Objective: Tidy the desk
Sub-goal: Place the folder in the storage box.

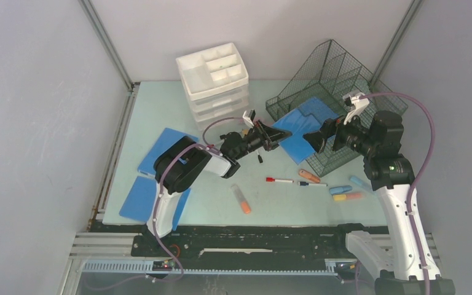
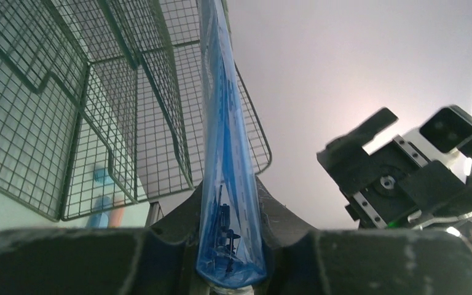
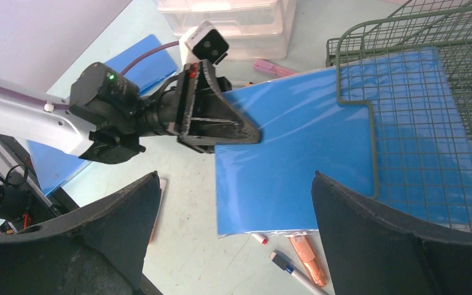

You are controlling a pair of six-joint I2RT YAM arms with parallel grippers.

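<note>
My left gripper (image 1: 279, 136) is almost closed. It pinches one edge of a blue folder (image 1: 300, 136). From my left wrist I see the folder (image 2: 224, 123) edge-on, squeezed thin between my two fingers (image 2: 276, 212).

My right gripper (image 1: 315, 140) is open as wide as it goes and holds nothing. It hangs well clear above the folder (image 3: 295, 172). From there I see my left gripper (image 3: 246, 132) biting the folder's left edge.

The far part of the folder sits inside the wire tray (image 1: 332, 74), and I see it through the mesh (image 3: 405, 123). The tray stands in the far right corner of the desk (image 1: 160, 110).

The desk is the big pale green top under both my arms, with grey walls around it and a black rail along its near edge. White drawers (image 1: 214, 80) stand at its far edge. Other folders (image 1: 160, 150) lie by its left edge. Pens (image 1: 279, 180) and markers (image 1: 242, 200) lie loose towards the near edge.
</note>
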